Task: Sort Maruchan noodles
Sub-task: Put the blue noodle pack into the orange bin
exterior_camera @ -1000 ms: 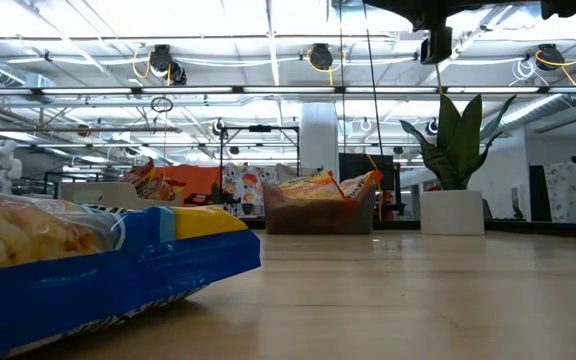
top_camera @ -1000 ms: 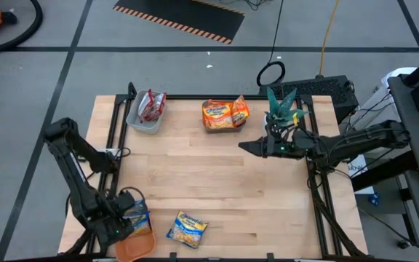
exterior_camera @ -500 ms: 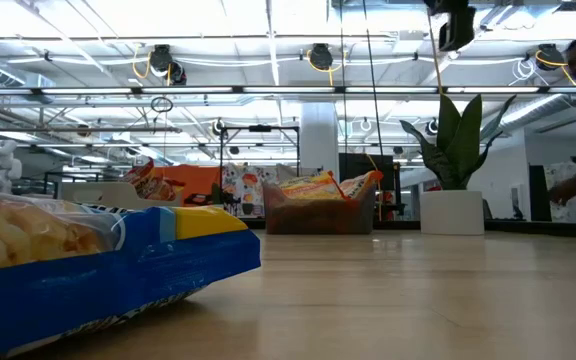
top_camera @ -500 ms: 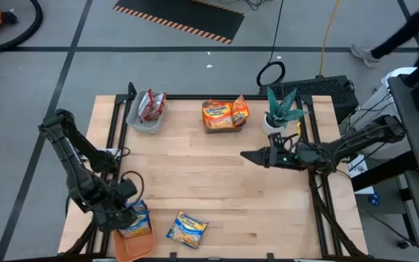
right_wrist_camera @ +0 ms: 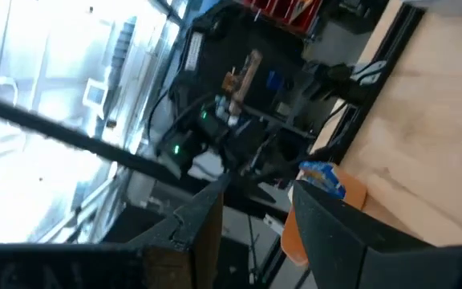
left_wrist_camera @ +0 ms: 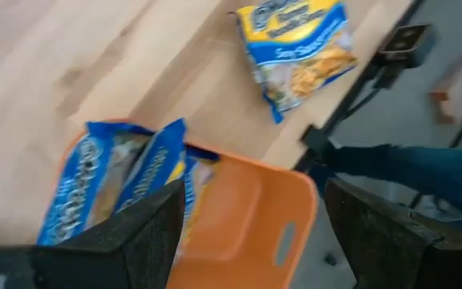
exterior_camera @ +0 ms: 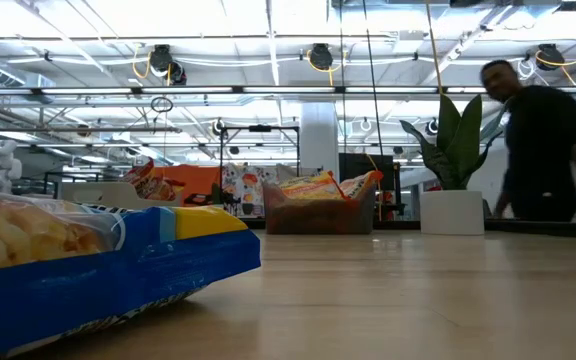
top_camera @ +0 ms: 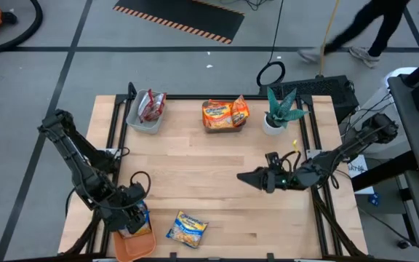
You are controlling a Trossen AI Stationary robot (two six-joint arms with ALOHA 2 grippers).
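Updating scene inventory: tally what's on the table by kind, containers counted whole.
Containers holding packets: 3 (grey bin, middle bin, orange tray)
Loose noodle packet: 1
Potted plant: 1
Total: 5

1. Bright, even overhead light; the ceiling fixtures glare white in the low view.
2. Shadows on the wooden table soft and short.
3. Near blue packet, at 8 o'clock, out of focus.
4. Person, at 3 o'clock, motion-blurred.
5. Both wrist views smeared.
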